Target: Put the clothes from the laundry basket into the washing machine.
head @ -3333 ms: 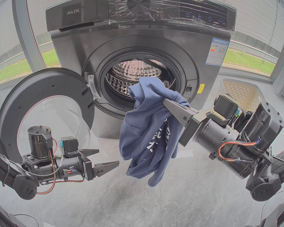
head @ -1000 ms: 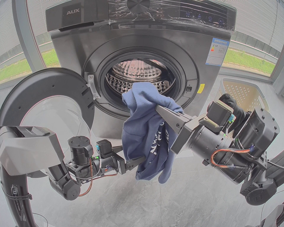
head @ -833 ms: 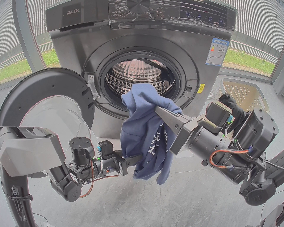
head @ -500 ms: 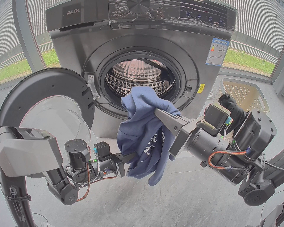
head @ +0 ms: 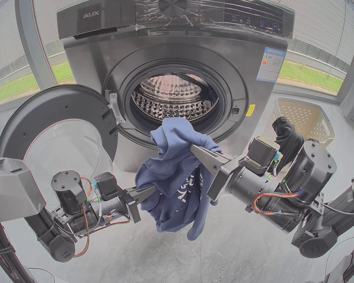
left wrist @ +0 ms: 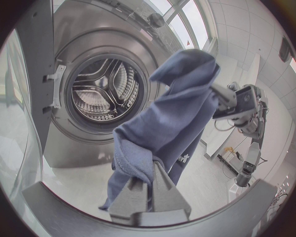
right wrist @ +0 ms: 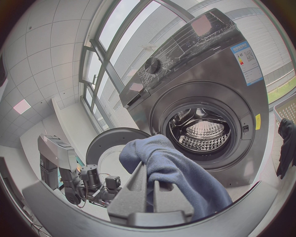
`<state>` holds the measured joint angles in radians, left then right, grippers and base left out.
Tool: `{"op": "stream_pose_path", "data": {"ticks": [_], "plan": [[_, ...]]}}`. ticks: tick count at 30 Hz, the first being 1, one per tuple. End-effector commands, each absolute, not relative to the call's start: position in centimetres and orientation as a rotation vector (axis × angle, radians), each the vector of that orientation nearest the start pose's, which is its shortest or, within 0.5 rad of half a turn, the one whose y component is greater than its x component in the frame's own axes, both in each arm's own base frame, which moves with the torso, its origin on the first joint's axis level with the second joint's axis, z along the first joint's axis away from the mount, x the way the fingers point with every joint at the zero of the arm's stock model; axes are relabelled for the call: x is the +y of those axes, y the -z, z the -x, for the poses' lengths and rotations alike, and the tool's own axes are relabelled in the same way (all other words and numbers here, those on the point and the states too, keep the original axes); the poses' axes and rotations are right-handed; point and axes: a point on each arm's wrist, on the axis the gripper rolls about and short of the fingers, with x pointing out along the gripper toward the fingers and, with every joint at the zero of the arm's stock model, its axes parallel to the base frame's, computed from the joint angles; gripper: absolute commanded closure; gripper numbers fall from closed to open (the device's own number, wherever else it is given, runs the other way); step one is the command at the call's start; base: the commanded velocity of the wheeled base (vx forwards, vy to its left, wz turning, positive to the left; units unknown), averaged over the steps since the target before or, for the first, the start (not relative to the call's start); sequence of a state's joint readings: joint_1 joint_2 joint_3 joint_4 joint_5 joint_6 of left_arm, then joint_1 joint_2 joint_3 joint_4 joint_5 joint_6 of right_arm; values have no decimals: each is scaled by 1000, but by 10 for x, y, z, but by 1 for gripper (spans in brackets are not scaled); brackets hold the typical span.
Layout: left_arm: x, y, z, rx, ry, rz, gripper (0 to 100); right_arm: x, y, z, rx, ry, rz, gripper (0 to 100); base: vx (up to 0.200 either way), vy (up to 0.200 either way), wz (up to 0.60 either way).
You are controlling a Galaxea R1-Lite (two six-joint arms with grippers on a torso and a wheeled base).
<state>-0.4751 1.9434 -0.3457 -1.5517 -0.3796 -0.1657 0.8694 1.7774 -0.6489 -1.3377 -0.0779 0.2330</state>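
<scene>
Hanging between both grippers, the blue sweatshirt (head: 173,167) sat just below and in front of the open drum (head: 171,94) of the washing machine (head: 92,62). The right gripper (head: 194,148) pinched its top fold, nearest the opening; the left gripper (head: 152,189) pinched a lower edge, the garment's length trailing down toward the floor (head: 239,250)

Counts:
- Washer (head: 92,62): 1.
- Door (head: 55,110): 1, swung open.
- Drum (head: 171,95): 1.
- Knob (head: 172,5): 1, at the washer's top edge.
- Stickers on the washer front: 2, namely 1 blue label (head: 271,64) and 1 yellow tag (head: 250,110).
- Basket (head: 306,114): 1, on the floor by the washer's right side.
- Garments: 2, namely 1 blue top (head: 173,173) and 1 black piece (head: 285,136) over the basket's near rim.
- Claws: 2, left claw (head: 149,189) and right claw (head: 193,147). Both pinch the same 1 blue top.
</scene>
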Motion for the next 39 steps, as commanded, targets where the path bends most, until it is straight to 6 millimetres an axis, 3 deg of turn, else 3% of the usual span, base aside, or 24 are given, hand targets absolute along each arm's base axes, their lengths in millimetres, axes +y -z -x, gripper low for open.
{"op": "stream_pose_path", "data": {"ticks": [1, 7, 15, 16, 23, 39], "plan": [[-132, -124, -239, 19, 857, 162, 100, 238, -175, -206, -66, -798, -299, 100, 0, 0, 0], [-131, -147, -233, -66, 869, 187, 100, 241, -172, -209, -80, -795, -306, 100, 0, 0, 0], [-131, -155, -233, -92, 874, 203, 100, 240, -168, -209, -69, -792, -302, 100, 0, 0, 0], [-131, -155, -233, -93, 874, 204, 100, 240, -168, -209, -67, -792, -302, 0, 0, 0, 0], [-133, -161, -235, -112, 879, 224, 100, 240, -148, -209, 6, -784, -258, 0, 0, 0, 0], [-141, -178, -243, -190, 797, 272, 100, 239, -127, -201, 87, -798, -215, 0, 0, 0, 0]]}}
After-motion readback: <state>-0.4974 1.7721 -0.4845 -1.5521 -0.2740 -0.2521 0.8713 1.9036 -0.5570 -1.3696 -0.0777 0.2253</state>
